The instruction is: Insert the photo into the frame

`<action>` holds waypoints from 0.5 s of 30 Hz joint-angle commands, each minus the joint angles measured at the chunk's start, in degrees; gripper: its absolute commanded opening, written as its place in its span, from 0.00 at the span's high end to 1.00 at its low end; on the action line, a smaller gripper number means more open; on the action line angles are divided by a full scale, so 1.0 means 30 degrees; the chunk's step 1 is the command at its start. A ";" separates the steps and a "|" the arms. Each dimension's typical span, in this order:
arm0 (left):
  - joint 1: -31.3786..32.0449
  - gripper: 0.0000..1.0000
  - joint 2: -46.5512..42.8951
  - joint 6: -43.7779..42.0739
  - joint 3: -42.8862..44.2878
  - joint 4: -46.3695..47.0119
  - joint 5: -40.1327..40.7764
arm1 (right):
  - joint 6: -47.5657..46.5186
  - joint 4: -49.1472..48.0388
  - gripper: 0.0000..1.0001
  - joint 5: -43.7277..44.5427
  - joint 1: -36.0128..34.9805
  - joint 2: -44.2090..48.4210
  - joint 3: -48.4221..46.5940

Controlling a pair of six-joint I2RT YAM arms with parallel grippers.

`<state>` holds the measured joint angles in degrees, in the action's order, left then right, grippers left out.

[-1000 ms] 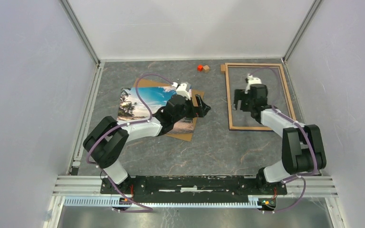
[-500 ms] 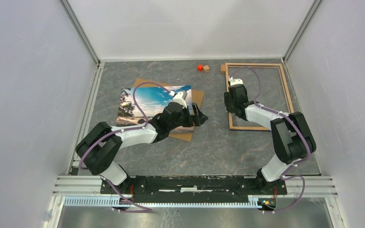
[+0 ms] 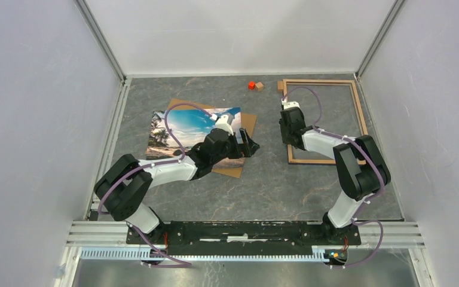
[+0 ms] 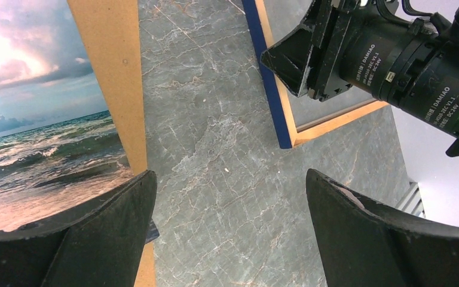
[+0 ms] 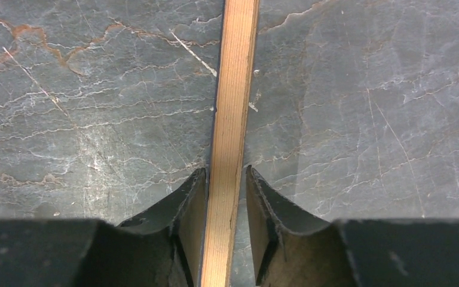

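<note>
Blue sky and surf mark the photo [image 3: 194,128], which lies face up at the left of the worktop [image 3: 263,185] on a brown backing board [image 3: 249,119], where it lay a second ago. The left hand [image 3: 252,142] has edged a little along the print's right edge. It hovers there spread wide and holds nothing, one finger over the print and board, the other over bare stone.

The bigger change is on the right. A second ago the right hand [image 3: 287,128] hung just inside the left rail of the frame [image 3: 358,107]. It has since come down to the frame's left rail. In the right wrist view its fingers [image 5: 185,203] sit close on either side of the light wood strip. Whether they already press it I cannot tell.

My reading is that the frame is about to be gripped, to be lifted or turned, while the photo waits well apart from it. The print is not yet in the frame, so the task looks early.

Counted from left to right:
- one photo
- one backing board
- one red block [image 3: 251,85]
- one wood-coloured block [image 3: 259,86] just beside the red one
- what may be a third small block [image 3: 280,85] at the frame's far left corner
- one frame

Two arms are at work.
</note>
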<state>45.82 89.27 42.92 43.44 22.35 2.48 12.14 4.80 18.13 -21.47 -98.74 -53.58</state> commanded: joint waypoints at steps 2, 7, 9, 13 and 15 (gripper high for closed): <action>-0.0179 0.00 -0.0309 0.0000 0.0537 0.0113 0.0726 | 0.0345 -0.0041 0.65 0.0160 -0.0249 -0.0305 -0.1047; -0.0705 0.00 0.0032 0.0047 0.0863 0.0246 0.0646 | 0.0703 0.0389 0.82 0.0114 -0.0338 -0.0391 -0.1270; -0.1104 0.00 0.0373 0.0199 0.1070 0.0412 0.0376 | 0.0957 0.0517 0.87 0.0056 -0.0371 0.0021 -0.1116; -0.2227 0.00 0.2066 0.0819 0.2413 0.0820 -0.1742 | 0.2315 0.1012 1.00 0.0206 -0.0385 0.1479 -0.0346; -0.2596 0.00 0.3311 0.1168 0.3419 0.1133 -0.3159 | 0.3145 0.0688 1.00 -0.0120 -0.0456 0.2351 0.0491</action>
<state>40.32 93.60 43.31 47.86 22.79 0.27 16.16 7.53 18.50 -22.09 -98.59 -54.87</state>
